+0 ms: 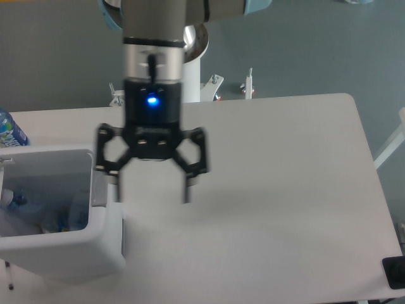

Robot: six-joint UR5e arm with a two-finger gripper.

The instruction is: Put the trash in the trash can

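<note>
Hanging above the tabletop (272, 164), the tool (152, 193) has its fingers spread apart and holds nothing. The trash (54, 218) lies inside the trash can (69, 253), beside the tool.

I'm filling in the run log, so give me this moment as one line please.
gripper: open, empty, above bare table | trash can: lower left, clear plastic inside | blue-labelled bottle: behind can | phase: drop-off apparently done
</note>
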